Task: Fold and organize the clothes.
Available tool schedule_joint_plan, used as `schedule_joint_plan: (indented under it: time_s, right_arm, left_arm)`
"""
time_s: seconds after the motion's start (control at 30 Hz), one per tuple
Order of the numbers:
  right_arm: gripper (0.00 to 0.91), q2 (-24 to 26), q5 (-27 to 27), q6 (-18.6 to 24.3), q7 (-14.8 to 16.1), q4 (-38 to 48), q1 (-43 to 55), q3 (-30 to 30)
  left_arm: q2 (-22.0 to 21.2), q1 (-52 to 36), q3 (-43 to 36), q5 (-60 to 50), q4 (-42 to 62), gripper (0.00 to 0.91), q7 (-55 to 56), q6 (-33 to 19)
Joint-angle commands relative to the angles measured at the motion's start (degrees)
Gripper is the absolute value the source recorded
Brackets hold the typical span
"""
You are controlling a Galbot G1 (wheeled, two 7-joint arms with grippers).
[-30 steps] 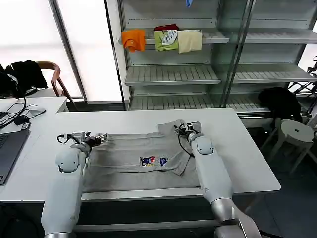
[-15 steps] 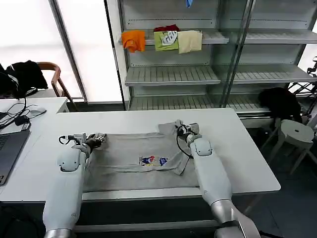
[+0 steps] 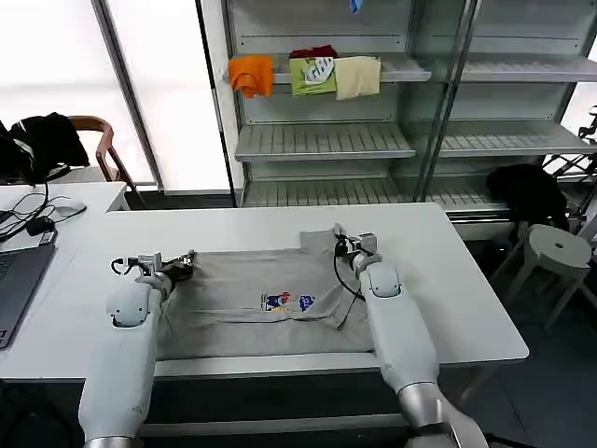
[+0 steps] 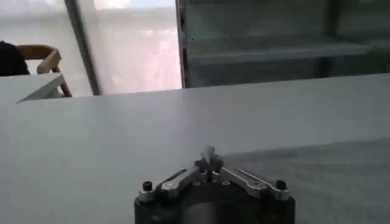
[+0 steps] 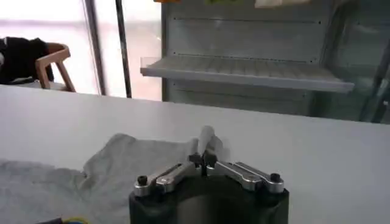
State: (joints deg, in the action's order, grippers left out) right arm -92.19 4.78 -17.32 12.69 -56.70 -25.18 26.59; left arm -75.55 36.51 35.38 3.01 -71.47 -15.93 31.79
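Observation:
A light grey T-shirt (image 3: 244, 313) with a small multicoloured chest print (image 3: 288, 301) lies spread flat on the white table (image 3: 448, 271). My left gripper (image 3: 184, 261) sits low at the shirt's far left corner, jaws shut, a bit of cloth pinched at the tips (image 4: 209, 157); the grey fabric (image 4: 329, 176) stretches away beside it. At the far right corner, by the bunched sleeve, my right gripper (image 3: 340, 242) is shut on the cloth. In the right wrist view, grey fabric (image 5: 122, 164) rises into the closed tips (image 5: 206, 146).
Metal shelving stands behind the table, with folded orange (image 3: 252, 75), green (image 3: 313, 73) and cream (image 3: 357, 77) garments on an upper shelf. A laptop (image 3: 19, 280) and cables lie on the left desk. A white stool (image 3: 560, 247) and black garment (image 3: 527, 191) stand at right.
My left gripper has drawn a little to the left, and the shirt's far edge lies straighter. The right gripper has barely shifted.

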Motion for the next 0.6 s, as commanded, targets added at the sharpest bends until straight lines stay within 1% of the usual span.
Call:
schedule_joint_plan:
  time_s: [0.03,0.17,0.33,0.53,0.6]
  right_arm:
    - [0.0,-2.29,-1.73,-1.87,-0.35,-14.8,-4.39,-1.41]
    - [0.0,0.32,-3.19,-5.04,-0.4,-22.23,-8.75,-2.9]
    - [0.0,2.87,-3.63,-8.43,-0.28,-30.23,-14.72,-3.11]
    - [0.0,4.81,-3.84,-10.56,-0.16,-39.96,-22.12,-1.57]
    - [0.0,5.32,-3.94,-11.03,-0.18,-41.69,-23.94,-1.37]
  left_arm:
    - [0.57,1.92,0.17,7.73,-9.48,0.01,0.03,-0.37]
    - [1.1,3.59,0.47,9.98,-11.42,0.01,0.1,-0.32]
    - [1.93,6.88,1.0,11.97,-14.29,0.01,-0.2,-0.42]
    - [4.08,12.73,2.35,16.21,-18.49,0.01,-1.3,-0.08]
    - [4.82,14.56,2.92,17.29,-19.12,0.01,-1.84,-0.34]
